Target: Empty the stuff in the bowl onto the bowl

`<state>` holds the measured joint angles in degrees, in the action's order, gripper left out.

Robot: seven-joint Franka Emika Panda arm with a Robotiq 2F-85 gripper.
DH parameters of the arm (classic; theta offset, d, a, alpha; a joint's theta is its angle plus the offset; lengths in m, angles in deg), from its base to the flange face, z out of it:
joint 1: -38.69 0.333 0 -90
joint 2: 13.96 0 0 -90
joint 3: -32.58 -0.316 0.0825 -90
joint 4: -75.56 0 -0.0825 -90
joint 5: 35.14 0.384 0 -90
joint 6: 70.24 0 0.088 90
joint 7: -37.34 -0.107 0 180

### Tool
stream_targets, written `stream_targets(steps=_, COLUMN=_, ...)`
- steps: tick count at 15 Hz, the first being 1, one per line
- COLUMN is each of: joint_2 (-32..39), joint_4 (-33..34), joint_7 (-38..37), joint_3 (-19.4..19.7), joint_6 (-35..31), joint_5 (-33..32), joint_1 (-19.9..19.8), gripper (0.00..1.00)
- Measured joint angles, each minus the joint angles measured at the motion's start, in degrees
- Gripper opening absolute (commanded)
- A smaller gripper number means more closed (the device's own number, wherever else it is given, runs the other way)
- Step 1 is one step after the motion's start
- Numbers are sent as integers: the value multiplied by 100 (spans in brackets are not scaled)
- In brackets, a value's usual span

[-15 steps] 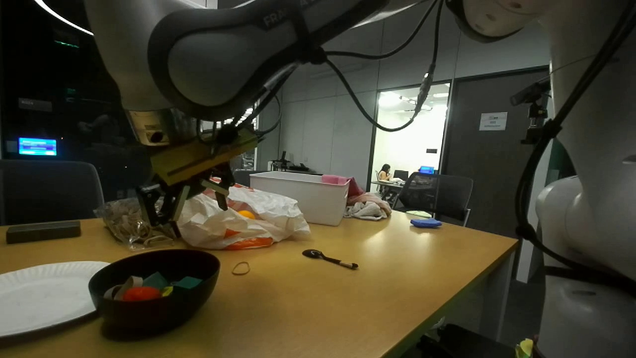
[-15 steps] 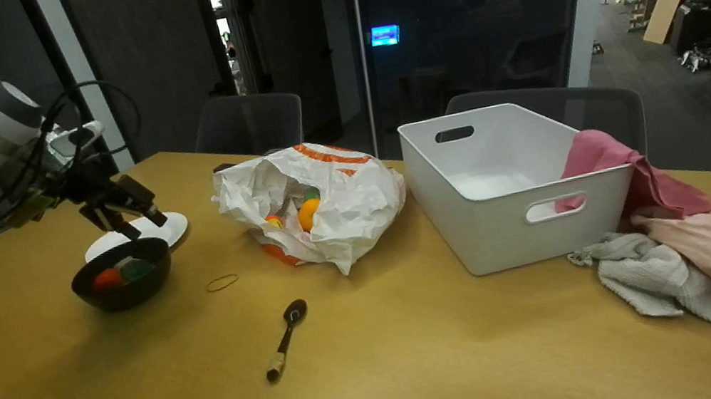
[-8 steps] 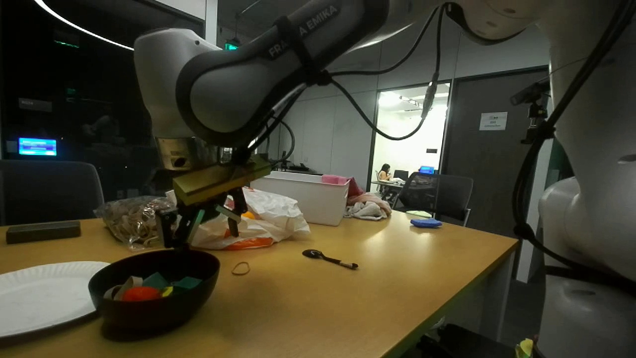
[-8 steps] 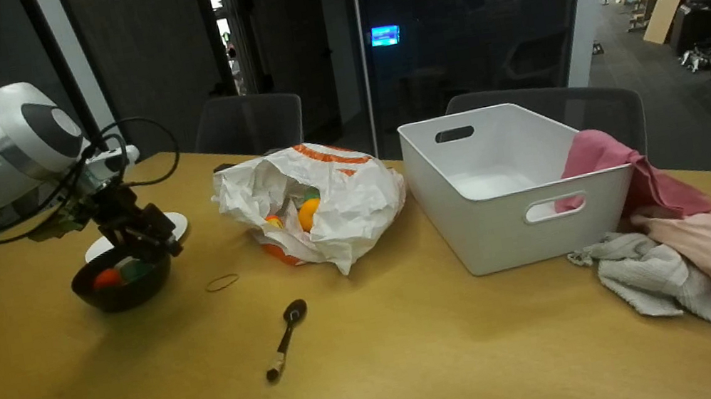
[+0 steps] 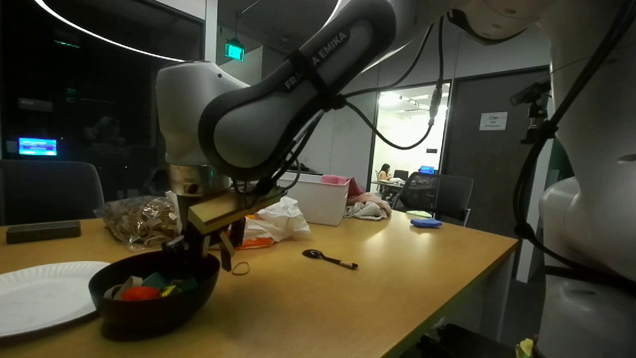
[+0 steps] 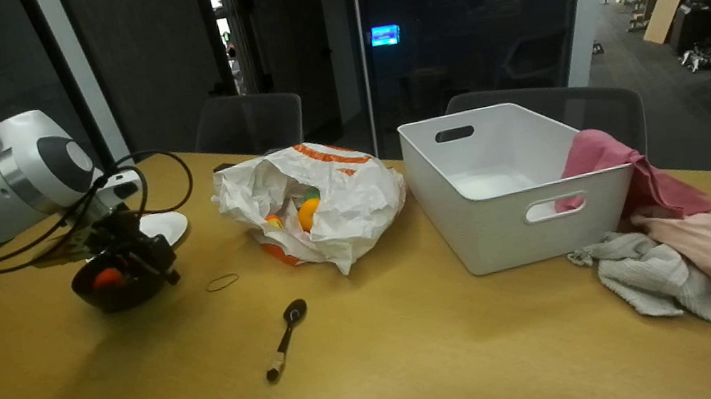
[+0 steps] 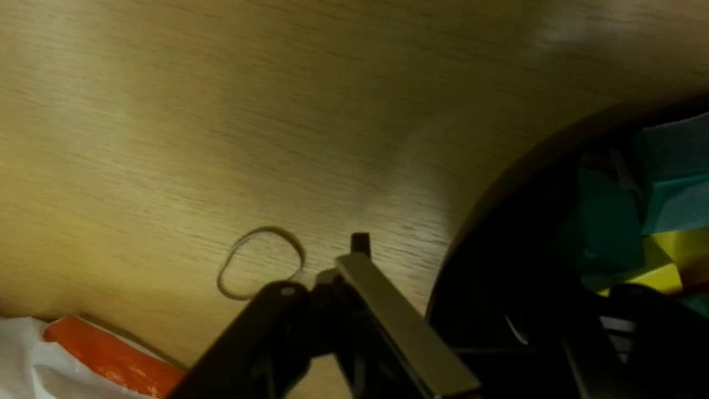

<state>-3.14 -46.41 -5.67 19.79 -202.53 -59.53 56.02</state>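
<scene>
Holding a red-orange object (image 5: 141, 293), green blocks (image 7: 612, 221) and a yellow piece (image 7: 659, 271), the bowl (image 5: 154, 313) is sitting upright on the worktop (image 5: 387, 283), toward eight o'clock from the end effector (image 5: 206, 266) in an exterior view. The end effector is straddling the bowl's two-o'clock rim with its fingers (image 7: 409, 327) spread apart, one hanging inside and one outside; whether either is touching the wall, I cannot tell. The bowl is looking black, rounded and deep. From the bowl in that view, a white plate (image 5: 42, 298) is resting just beside it at nine o'clock on the wood-grained worktop. A thin rubber band (image 5: 234, 270) is lying near, between two and three, and a spoon (image 5: 330, 259) is lying farther off at three. A crumpled white bag (image 5: 283, 219) with orange markings is slumping at two, with a white bin (image 5: 320, 199) standing behind it. Beyond the worktop, a dark chair (image 5: 49, 191) is standing between ten and eleven, and a person (image 5: 384, 174) is sitting at two in a bright room (image 5: 415, 127).
</scene>
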Motion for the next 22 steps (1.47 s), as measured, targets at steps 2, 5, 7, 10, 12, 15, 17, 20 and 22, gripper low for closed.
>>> stream_targets(steps=2, joint_2=-35, joint_4=-89, joint_7=49, joint_3=12, joint_6=-170, joint_5=0, joint_1=0, gripper=13)
stream_targets(steps=5, joint_2=-99, joint_4=-154, joint_7=79, joint_3=11, joint_6=-338, joint_5=-61, joint_1=31, gripper=5)
stream_targets(steps=7, joint_2=-198, joint_4=-147, joint_7=74, joint_3=12, joint_6=-353, joint_5=-205, joint_1=72, gripper=9)
stream_targets(steps=10, joint_2=-357, joint_4=-143, joint_7=51, joint_3=13, joint_6=-339, joint_5=-518, joint_1=88, gripper=8)
stream_targets(steps=12, joint_2=-423, joint_4=-111, joint_7=-31, joint_3=13, joint_6=-335, joint_5=-817, joint_1=90, gripper=8)
stream_targets(steps=15, joint_2=-425, joint_4=53, joint_7=-242, joint_3=13, joint_6=-224, joint_5=-1274, joint_1=103, gripper=8)
stream_targets(steps=17, joint_2=-364, joint_4=203, joint_7=-414, joint_3=10, joint_6=-69, joint_5=-1561, joint_1=135, gripper=8)
stream_targets(steps=20, joint_2=-213, joint_4=519, joint_7=-666, joint_3=-19, joint_6=154, joint_5=-1950, joint_1=235, gripper=8)
stream_targets(steps=22, joint_2=-102, joint_4=766, joint_7=-820, joint_3=-45, joint_6=344, joint_5=-2182, joint_1=342, gripper=8)
